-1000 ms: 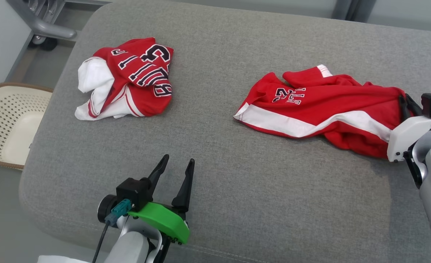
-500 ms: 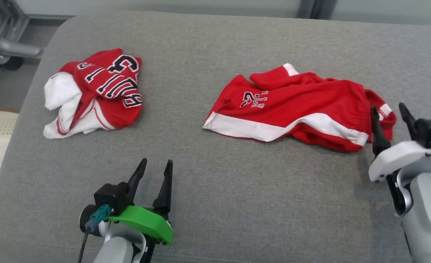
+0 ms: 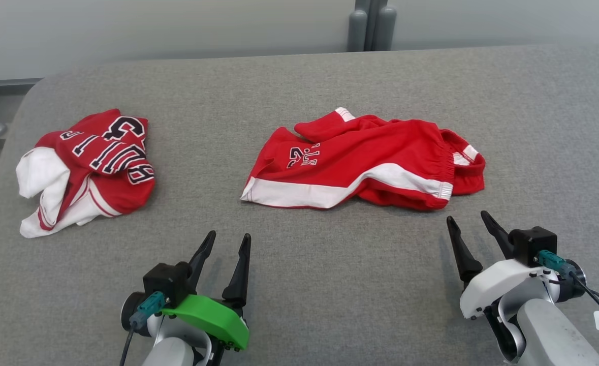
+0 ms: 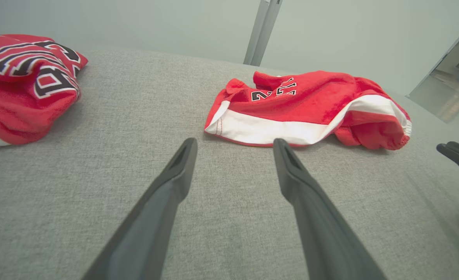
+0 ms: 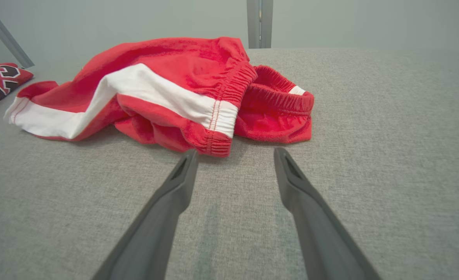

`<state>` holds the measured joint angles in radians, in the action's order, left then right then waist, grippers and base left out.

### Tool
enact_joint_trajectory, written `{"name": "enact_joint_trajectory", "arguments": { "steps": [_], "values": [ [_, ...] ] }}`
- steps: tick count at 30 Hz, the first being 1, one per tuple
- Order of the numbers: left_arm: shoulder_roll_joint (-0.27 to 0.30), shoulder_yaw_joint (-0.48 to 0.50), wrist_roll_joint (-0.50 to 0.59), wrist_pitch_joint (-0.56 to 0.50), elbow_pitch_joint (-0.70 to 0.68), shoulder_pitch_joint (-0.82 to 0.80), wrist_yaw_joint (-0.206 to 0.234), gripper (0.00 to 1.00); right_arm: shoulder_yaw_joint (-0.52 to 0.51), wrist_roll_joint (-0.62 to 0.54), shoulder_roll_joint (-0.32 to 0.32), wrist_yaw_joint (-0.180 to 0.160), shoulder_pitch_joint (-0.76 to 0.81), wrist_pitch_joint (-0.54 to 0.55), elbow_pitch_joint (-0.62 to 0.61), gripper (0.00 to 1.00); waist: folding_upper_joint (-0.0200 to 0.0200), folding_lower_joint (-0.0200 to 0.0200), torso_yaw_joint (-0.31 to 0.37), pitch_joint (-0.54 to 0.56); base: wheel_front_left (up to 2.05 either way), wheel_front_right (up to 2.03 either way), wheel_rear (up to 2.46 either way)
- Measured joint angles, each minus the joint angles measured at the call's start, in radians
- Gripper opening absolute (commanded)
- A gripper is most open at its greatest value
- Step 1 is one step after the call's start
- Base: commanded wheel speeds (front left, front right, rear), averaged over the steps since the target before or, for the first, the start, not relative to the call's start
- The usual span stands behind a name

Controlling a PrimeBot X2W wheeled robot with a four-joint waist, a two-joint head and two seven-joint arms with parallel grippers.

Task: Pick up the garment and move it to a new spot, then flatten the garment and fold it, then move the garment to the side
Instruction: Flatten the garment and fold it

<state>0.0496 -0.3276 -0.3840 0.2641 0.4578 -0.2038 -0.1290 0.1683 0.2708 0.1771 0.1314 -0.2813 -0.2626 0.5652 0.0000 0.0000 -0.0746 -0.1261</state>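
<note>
1. Red shorts (image 3: 360, 162) with a broad white side stripe lie crumpled about the middle of the grey fabric surface (image 3: 329, 284). A dark number print faces up near the leg end on the robot's left. The gathered elastic waistband is bunched at the end on its right.
2. The shorts rest on the cloth under their own weight, clear of both arms.
3. The left fingers (image 3: 239, 264) are spread apart with only bare grey fabric between them. They sit low over the surface on the robot's side of the shorts, pointing roughly toward the striped leg hem, with a clear gap between them and the hem.
4. The right fingers (image 3: 461, 249) are spread as well and grip nothing. They sit near the waistband end. From the right wrist camera the folded waistband lies just past the tip of one finger, and the head view shows a strip of grey between the tips and the cloth.
5. A red and white jersey (image 3: 91, 162) with black and white lettering is heaped toward the surface's left end, well apart from the shorts.
6. Behind the far edge stand a pale wall and a grey post (image 3: 368, 25).
</note>
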Motion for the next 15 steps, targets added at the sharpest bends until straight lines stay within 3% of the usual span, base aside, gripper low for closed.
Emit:
{"name": "enact_joint_trajectory", "arguments": {
  "steps": [13, 14, 15],
  "values": [
    [0.003, -0.013, -0.001, 0.0, -0.003, 0.003, 0.0, 1.0, -0.062, -0.05, 0.005, 0.0, -0.112, 0.0, 0.22, 1.0, 0.0, 0.0, -0.126, -0.013, 0.0, 0.0, 0.0],
    [0.005, -0.01, -0.001, 0.0, -0.004, 0.004, 0.0, 1.0, -0.066, -0.051, 0.002, 0.0, -0.121, 0.0, 0.219, 0.61, 0.0, 0.0, -0.136, -0.017, 0.0, 0.0, 0.0],
    [0.007, -0.006, -0.001, 0.0, -0.004, 0.004, 0.0, 1.0, -0.066, -0.054, -0.001, 0.0, -0.131, 0.0, 0.216, 0.61, 0.0, 0.0, -0.143, -0.021, 0.0, 0.0, 0.0]
  ]
}}
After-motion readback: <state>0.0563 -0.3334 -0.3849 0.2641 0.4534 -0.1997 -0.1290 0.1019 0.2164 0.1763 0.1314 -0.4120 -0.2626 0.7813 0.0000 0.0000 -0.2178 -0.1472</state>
